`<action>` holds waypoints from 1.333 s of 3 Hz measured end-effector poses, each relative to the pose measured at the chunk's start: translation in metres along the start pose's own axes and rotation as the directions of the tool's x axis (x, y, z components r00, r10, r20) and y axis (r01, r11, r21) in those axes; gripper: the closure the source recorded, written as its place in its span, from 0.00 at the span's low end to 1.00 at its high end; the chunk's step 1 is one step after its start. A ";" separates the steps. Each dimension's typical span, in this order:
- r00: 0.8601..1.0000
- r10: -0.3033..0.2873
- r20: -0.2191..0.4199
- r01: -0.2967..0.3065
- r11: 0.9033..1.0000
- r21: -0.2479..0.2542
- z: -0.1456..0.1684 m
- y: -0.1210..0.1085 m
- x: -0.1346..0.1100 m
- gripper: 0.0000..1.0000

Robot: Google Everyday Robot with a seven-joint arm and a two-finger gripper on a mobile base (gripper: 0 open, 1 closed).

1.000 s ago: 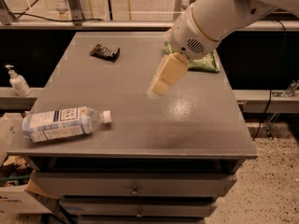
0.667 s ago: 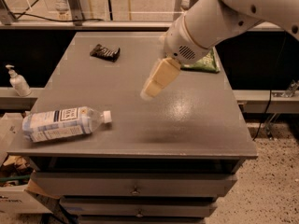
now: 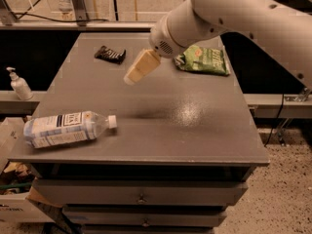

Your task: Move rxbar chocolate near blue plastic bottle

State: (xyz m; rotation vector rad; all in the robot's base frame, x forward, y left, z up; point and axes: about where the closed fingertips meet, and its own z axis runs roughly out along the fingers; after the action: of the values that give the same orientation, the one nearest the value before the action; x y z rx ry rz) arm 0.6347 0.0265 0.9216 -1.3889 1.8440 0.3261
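The rxbar chocolate (image 3: 110, 54) is a small dark bar lying flat near the back left of the grey table (image 3: 161, 126). The blue plastic bottle (image 3: 68, 128) lies on its side at the front left corner, white cap pointing right. My gripper (image 3: 129, 77) hangs above the table's middle back, right of and nearer than the bar, pointing down and left toward it. It holds nothing that I can see.
A green chip bag (image 3: 204, 60) lies at the back right of the table. A small white pump bottle (image 3: 19, 85) stands on a ledge left of the table. Drawers sit under the table's front edge.
My arm and gripper have swung left and toward the back, closer to the rxbar. The bar, bottle and bag have not moved.
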 end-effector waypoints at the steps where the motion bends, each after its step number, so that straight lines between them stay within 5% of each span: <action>1: 0.999 0.046 0.012 -0.047 0.999 0.015 0.043 -0.030 -0.014 0.00; 4: 0.988 0.144 -0.057 -0.144 0.990 -0.008 0.147 -0.058 -0.018 0.00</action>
State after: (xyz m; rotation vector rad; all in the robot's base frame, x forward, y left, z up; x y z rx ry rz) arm 0.7515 0.1086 0.8523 -1.2877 1.9969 0.3756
